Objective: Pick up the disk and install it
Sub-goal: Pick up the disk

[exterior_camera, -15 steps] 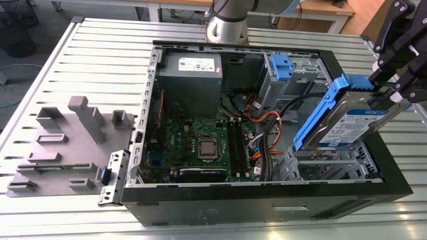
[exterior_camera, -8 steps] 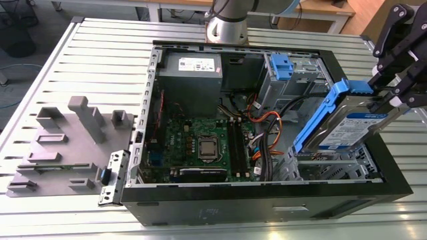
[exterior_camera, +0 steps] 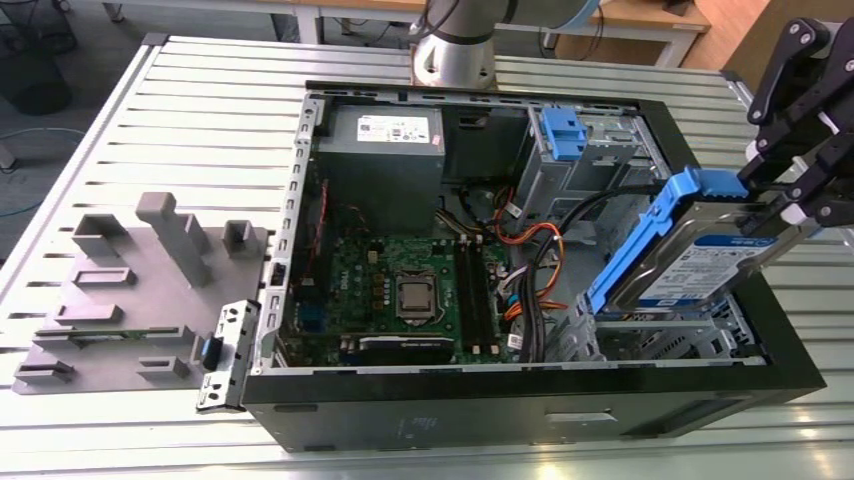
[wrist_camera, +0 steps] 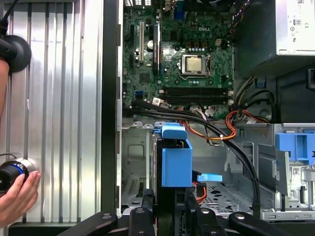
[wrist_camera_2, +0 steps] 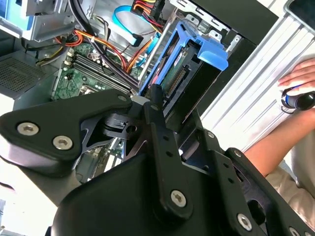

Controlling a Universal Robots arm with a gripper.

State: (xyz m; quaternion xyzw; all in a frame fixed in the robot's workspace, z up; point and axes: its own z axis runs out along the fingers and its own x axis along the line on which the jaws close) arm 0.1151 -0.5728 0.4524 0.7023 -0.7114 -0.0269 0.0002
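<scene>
1. Black linkage arms (wrist_camera_2: 64,132) studded with silver bolts sit closest to us in the second wrist view. From them the fingers (wrist_camera_2: 156,101) reach forward, clamped on the disk (wrist_camera_2: 177,69).
2. We see the disk held tilted above the open computer case (exterior_camera: 534,420), at the exterior view's right. Its blue bracket runs round the edges and its white-and-blue label faces outward.
3. Its lower end dips toward the metal drive cage (exterior_camera: 667,335) just beneath it.
4. Inside the case lie a green motherboard (exterior_camera: 400,280) and a bundle of orange and black cables (exterior_camera: 534,240).
5. This case rests on a slatted metal desk (exterior_camera: 200,120), with a grey moulded fixture (exterior_camera: 134,290) beside it at the exterior view's left.
6. A person's hand (wrist_camera: 17,196) rests on the desk near a dark round object (wrist_camera: 15,51) (what it is, we cannot tell).
</scene>
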